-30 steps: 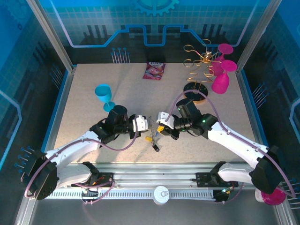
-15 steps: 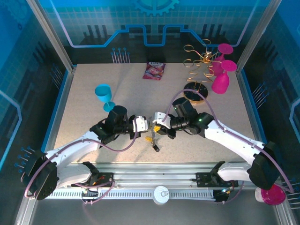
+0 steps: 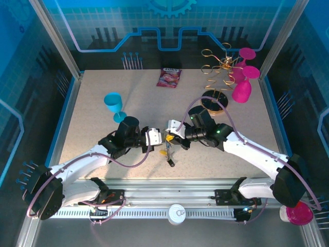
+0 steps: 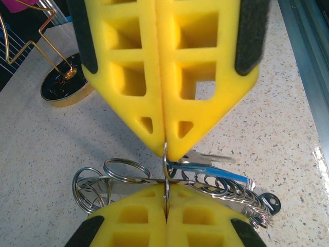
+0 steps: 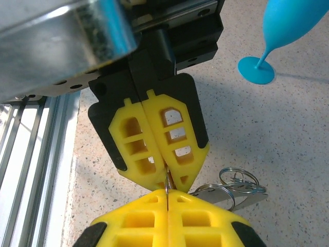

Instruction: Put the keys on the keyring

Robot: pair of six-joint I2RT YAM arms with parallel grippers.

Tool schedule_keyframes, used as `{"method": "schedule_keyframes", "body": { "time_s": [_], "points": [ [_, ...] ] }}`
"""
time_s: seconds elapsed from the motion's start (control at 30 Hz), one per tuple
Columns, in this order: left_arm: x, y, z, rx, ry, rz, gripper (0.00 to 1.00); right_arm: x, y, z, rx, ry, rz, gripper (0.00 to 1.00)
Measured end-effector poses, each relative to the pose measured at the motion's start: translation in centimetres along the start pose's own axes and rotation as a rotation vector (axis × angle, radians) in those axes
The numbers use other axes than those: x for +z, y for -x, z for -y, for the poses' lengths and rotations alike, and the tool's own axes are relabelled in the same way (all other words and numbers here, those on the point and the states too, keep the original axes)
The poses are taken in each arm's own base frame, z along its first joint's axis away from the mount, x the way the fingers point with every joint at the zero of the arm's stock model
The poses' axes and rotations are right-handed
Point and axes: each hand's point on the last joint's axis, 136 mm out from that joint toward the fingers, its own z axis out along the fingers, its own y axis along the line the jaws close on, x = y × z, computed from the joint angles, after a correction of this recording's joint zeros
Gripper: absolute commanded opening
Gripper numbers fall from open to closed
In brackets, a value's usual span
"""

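Observation:
Over the table's front middle my left gripper (image 3: 160, 137) and right gripper (image 3: 172, 139) meet tip to tip. Both are shut on the same thin metal ring, the keyring (image 4: 165, 167), which shows edge-on between the two pairs of yellow fingers. In the left wrist view my left gripper (image 4: 166, 200) is at the bottom and the right gripper's fingers (image 4: 200, 77) come in from above. A blue-headed key (image 4: 218, 175) and a silver blade lie just behind the ring. The keys (image 3: 168, 154) dangle below the tips. In the right wrist view my right gripper (image 5: 168, 199) faces the left fingers (image 5: 149, 154).
A flat metal strip strung with several split rings (image 4: 118, 177) lies under the grippers. A blue goblet (image 3: 114, 103) stands to the left, with a pink packet (image 3: 169, 77) at the back. The gold wire rack (image 3: 216, 72) and magenta glasses (image 3: 241, 87) are at the back right. An aluminium rail (image 5: 31, 170) runs along the near edge.
My right gripper has moved left and slightly away from me, closing the gap until its tips meet the left gripper's. The left arm has held still.

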Motion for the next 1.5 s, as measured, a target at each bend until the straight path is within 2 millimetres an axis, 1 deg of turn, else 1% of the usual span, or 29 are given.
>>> {"method": "schedule_keyframes", "body": {
  "time_s": [0.53,0.97,1.07,1.2,1.3,1.37,1.5],
  "points": [
    [0.0,-0.1,-0.2,0.0,0.012,-0.007,0.0,0.6,-1.0,0.7,0.032,-0.042,-0.048,0.0],
    [-0.1,-0.5,-1.5,0.017,0.085,-0.021,0.0,1.0,-0.9,2.2,0.193,-0.118,-0.042,0.0],
    [-0.1,-0.8,-1.8,0.035,0.109,-0.031,0.0,1.4,-1.1,2.6,0.271,-0.132,-0.044,0.0],
    [-0.1,-1.9,-2.7,0.086,0.184,-0.069,0.0,2.6,-1.9,3.8,0.506,-0.173,-0.062,0.0],
    [-0.1,-2.6,-3.0,0.126,0.22,-0.099,0.0,3.4,-2.6,4.3,0.644,-0.191,-0.064,0.0],
    [0.0,-2.7,-2.9,0.15,0.229,-0.107,0.0,3.6,-3.0,4.3,0.709,-0.193,-0.067,0.0],
    [0.0,-2.5,-3.2,0.186,0.255,-0.101,0.0,3.6,-2.9,4.5,0.79,-0.191,-0.053,0.0]
  ]
}}
